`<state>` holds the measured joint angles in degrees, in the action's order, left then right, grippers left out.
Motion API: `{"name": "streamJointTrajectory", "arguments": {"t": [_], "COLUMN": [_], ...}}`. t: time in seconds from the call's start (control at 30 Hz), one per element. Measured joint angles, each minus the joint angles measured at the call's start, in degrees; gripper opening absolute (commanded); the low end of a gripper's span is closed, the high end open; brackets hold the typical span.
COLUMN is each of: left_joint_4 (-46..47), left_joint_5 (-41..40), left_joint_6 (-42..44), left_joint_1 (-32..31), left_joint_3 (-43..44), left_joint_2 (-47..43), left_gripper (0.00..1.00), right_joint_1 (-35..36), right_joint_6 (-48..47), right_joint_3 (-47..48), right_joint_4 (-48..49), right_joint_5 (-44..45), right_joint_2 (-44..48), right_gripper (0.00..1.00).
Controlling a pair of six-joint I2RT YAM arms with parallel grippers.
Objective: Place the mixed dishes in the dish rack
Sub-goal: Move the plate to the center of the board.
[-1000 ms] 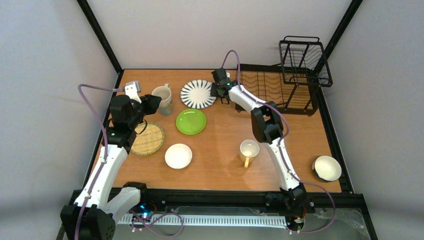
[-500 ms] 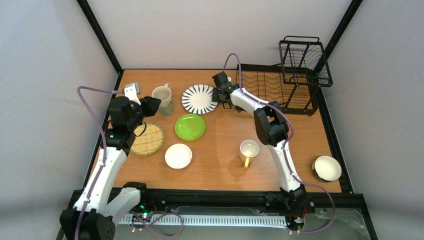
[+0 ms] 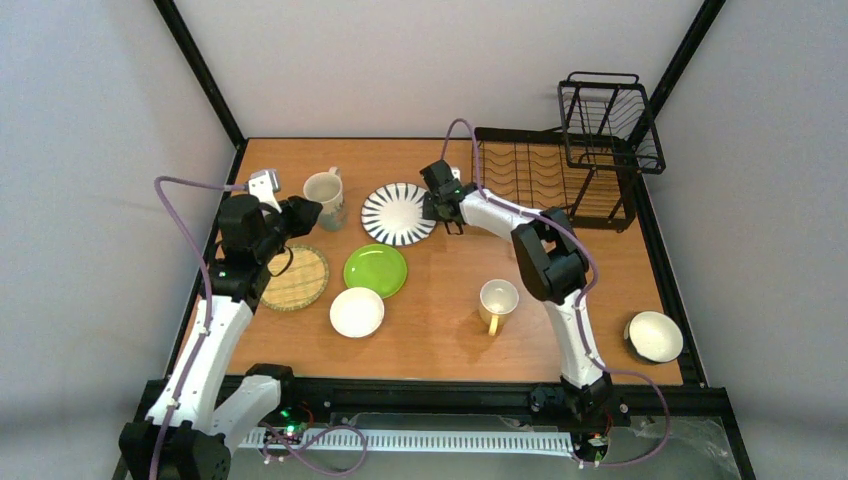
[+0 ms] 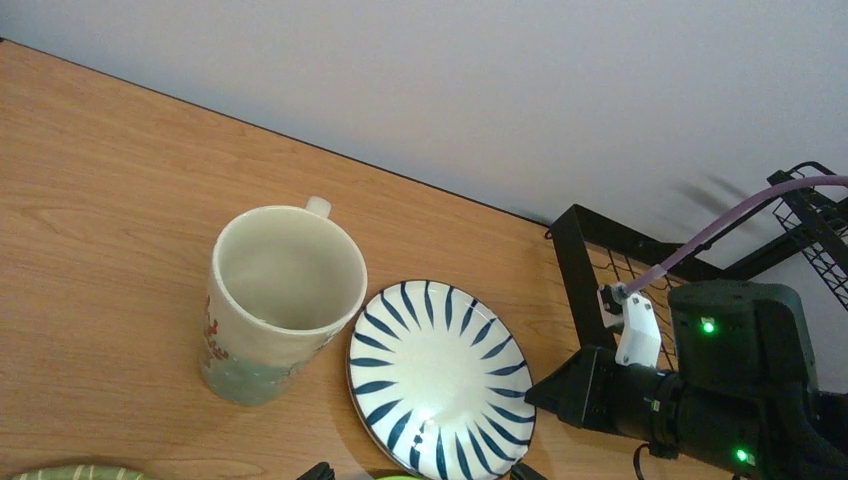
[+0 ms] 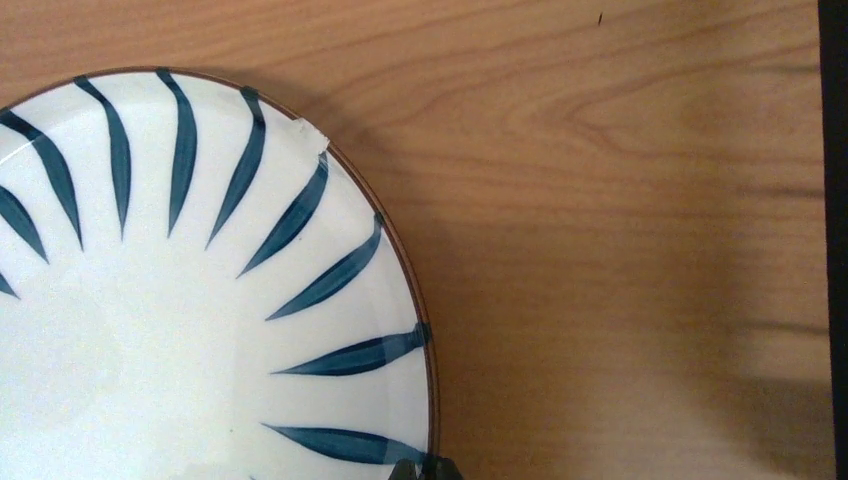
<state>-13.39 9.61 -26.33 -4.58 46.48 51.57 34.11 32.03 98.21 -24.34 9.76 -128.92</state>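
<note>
The left arm is folded back, the left pincer (image 3: pixel 303 212) spread wide. The right arm stretches far forward, the right pincer (image 3: pixel 434 205) pinched closed.

Your wooden table (image 3: pixel 450 340) carries a black dish rack (image 3: pixel 540 175) at its far right corner and a mug (image 3: pixel 325 190) beside a striped plate (image 3: pixel 398 214) at the far left. Nearer you lie a green plate (image 3: pixel 375 270), a woven plate (image 3: pixel 297 278), a white dish (image 3: pixel 357 312), a second mug (image 3: pixel 498 300) mid-table and a bowl (image 3: pixel 654 336) near right

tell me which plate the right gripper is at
The striped plate, pinched at its rim; the lime-green plate, woven bamboo plate and white dish lie apart.
</note>
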Motion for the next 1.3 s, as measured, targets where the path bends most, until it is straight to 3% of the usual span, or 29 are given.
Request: {"name": "streamJointTrajectory", "arguments": {"t": [0.77, 1.3], "left_joint_4": [-3.48, -4.46], "left_joint_5": [0.0, 0.0], "left_joint_6": [-1.25, -1.18], "left_joint_1": [0.0, 0.0], "left_joint_3": [0.94, 1.77], "left_joint_2": [-0.07, -0.07], "left_gripper": [1.0, 1.0], "right_joint_1": [8.44, 6.34], "right_joint_6": [1.9, 2.54], "right_joint_3": [-11.82, -15.06], "right_joint_4": [3.3, 2.49], "right_joint_5": [6.08, 7.85], "right_joint_2": [7.08, 9.64], "right_gripper": [0.02, 0.02]}}
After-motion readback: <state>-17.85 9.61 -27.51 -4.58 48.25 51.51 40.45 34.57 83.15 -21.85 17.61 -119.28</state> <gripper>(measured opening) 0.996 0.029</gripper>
